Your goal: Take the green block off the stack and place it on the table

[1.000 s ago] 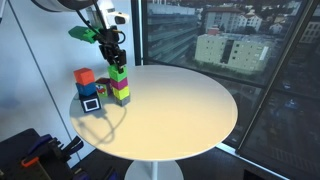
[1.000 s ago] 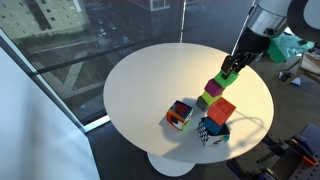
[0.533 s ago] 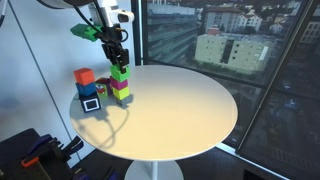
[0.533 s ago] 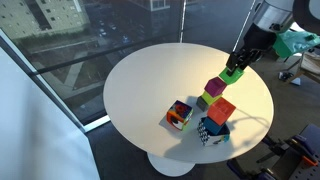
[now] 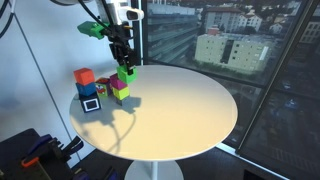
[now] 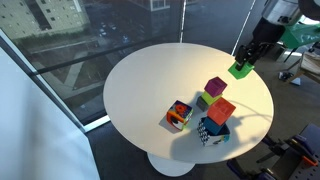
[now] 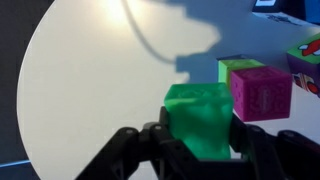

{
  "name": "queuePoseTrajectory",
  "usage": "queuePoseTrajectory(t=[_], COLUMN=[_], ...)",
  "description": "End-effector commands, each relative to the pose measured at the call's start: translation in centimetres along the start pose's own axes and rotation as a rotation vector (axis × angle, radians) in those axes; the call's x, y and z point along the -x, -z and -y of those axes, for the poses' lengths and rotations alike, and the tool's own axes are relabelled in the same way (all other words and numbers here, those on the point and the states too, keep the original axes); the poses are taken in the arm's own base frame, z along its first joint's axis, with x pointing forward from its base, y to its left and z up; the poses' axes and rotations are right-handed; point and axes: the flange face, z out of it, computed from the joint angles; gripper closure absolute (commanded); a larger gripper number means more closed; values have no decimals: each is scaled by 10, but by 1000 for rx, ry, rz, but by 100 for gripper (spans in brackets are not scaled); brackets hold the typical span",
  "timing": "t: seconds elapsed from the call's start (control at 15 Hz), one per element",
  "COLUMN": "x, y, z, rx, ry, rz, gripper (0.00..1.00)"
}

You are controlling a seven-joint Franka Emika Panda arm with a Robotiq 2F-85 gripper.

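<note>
My gripper [image 5: 125, 66] is shut on the green block [image 5: 126, 73] and holds it in the air beside the stack [image 5: 119, 90]. It also shows in an exterior view [image 6: 239, 69], lifted clear and to the side of the stack [image 6: 211, 93]. In the wrist view the green block [image 7: 200, 118] sits between my fingers [image 7: 148, 140]. The stack now has a magenta cube [image 7: 262, 91] on a yellow-green cube [image 7: 234, 67]. The round white table [image 5: 180, 105] lies below.
An orange-red cube on a blue cube pile [image 5: 88, 88] stands beside the stack, also seen in an exterior view [image 6: 215, 118]. A multicoloured cube [image 6: 180, 115] lies near it. Large windows run behind the table.
My gripper has risen with the green block, lifting it off the magenta cube and away from the stack. The other cubes have not moved.
</note>
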Motion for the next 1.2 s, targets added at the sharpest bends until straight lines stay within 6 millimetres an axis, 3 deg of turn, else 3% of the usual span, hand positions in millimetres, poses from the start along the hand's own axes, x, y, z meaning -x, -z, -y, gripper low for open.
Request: queuePoseTrajectory(t=[0.0, 1.13], x=[-8, -28], y=[2, -78], z=[-16, -55], rx=[30, 156], ry=[-14, 1], rz=[18, 153], gripper=[71, 71])
